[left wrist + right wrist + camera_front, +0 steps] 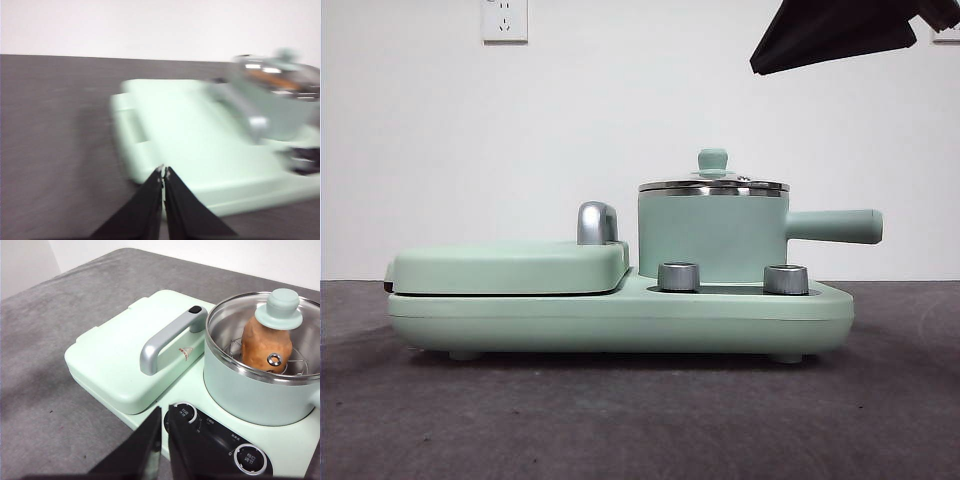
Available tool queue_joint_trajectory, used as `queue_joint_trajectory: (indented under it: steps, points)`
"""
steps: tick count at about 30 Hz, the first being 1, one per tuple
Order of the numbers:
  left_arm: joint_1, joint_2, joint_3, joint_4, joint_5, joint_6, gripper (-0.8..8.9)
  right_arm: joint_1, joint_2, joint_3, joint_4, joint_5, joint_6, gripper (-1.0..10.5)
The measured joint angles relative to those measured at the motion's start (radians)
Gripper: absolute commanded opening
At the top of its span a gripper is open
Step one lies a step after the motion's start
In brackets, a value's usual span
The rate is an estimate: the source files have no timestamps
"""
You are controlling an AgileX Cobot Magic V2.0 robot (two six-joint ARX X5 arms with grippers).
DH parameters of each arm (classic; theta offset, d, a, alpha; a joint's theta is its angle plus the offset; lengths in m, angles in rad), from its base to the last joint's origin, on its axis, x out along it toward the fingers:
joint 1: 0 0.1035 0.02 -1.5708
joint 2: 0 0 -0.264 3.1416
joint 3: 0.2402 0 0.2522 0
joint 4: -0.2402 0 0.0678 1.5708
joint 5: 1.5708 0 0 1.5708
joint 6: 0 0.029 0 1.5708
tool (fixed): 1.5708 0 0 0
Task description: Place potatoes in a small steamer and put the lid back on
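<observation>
Grey counter (620,420) stretches across the foreground, and on it sits a mint-green cooker base (620,315) with two chrome dials (679,276) on its near edge. On the left half lies the flat grill cover (510,265) with its chrome handle (597,222). On the right half stands the small steamer (712,238), a mint-green pot with a steel rim and a straight handle pointing right. The lid (713,183) is seated on the pot, its steel rim level on the pot's rim and its small green knob on top.

Through the glass in the right wrist view, the potato (265,347) stands inside the steamer on a wire rack, orange-brown and lumpy with a matte skin, partly behind the knob.

Neither set of fingers touches anything. The right gripper (165,412) hangs above the dial side of the base, near the pot but apart from it, fingers narrowed to a thin slit and holding nothing. The left gripper (163,171) hovers off the grill end of the cooker, well apart from the steamer, its fingers pressed together and empty; that view is blurred. One dark arm tip (840,35) shows high at the upper right of the front view.

Small print sits by the dials and a little triangular mark on the grill cover, both too small to read.
</observation>
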Motion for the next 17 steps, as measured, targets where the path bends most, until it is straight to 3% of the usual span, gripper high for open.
queue_joint_trajectory:
  steps: [7,17]
  points:
    - [0.18,-0.169,-0.238,0.107,-0.011,-0.005,0.06,0.0,0.0,0.0,0.001,0.0,0.0,0.2]
    - [0.261,-0.233,-0.241,0.142,-0.016,-0.003,0.06,0.0,0.0,0.0,0.001,0.0,0.0,0.2]
